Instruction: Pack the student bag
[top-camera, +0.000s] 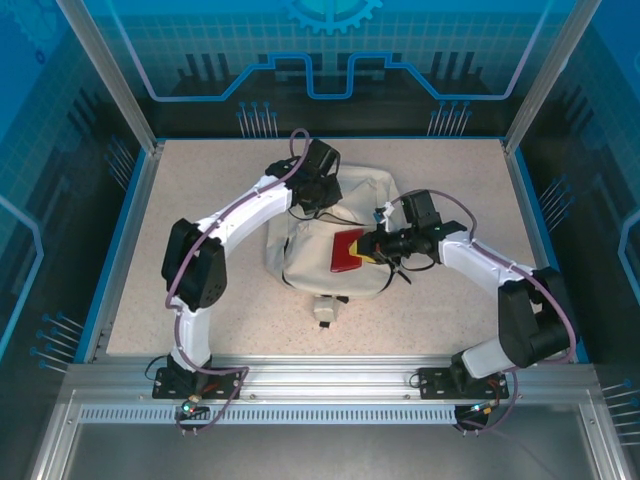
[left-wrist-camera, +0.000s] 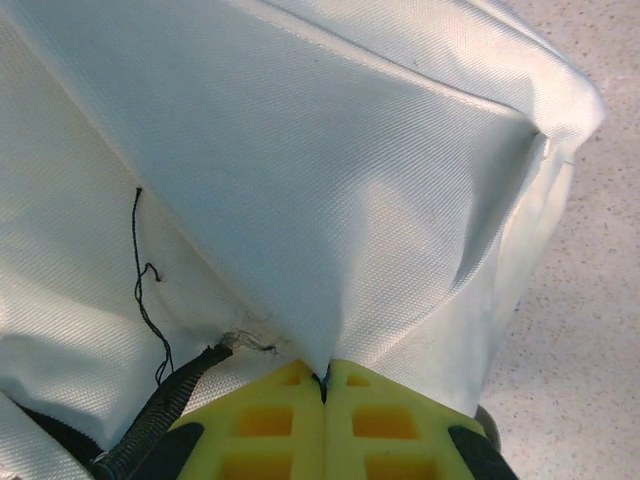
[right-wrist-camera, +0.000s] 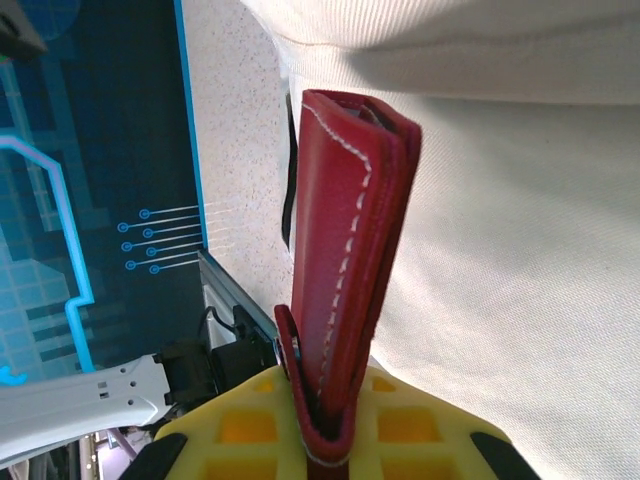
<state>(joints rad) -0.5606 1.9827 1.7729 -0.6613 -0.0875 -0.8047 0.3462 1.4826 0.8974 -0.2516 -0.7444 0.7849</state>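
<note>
- Student bag (top-camera: 305, 265) lies flat in the middle of the surface (top-camera: 200, 180). It sits beneath both pincers, which work on its upper face.
- Left pincer (left-wrist-camera: 323, 385): yellow pads pressed together on a pinch of the bag's cream cloth. The cloth rises into a taut ridge running away ahead of the tips.
- A dark strap (left-wrist-camera: 160, 408) sits just left of those pads, with a loose black thread (left-wrist-camera: 143, 280) trailing above it.
- Right pincer (right-wrist-camera: 325, 408): pinching one end of a red stitched leather case (right-wrist-camera: 345, 230). It may be a wallet, but edge-on I can't be sure.
- The case juts straight ahead of the tips. Bag cloth lies close on its right, bare surface to its left.
- Step in hand, by my reading: the left lifts the cloth to open a gap and the right feeds the case in.
- I can't make out the rim of the opening. It is probably under the raised fold.
- To do this well:
  - Hold the left lift firm and high.
  - Lead with the case's free end at a shallow angle, towards the left pincer.
  - Slide under the cloth rather than pushing against it, or the bag may drag.
  - Steer clear of the strap.
  - Let go only once most of the case is inside.
</note>
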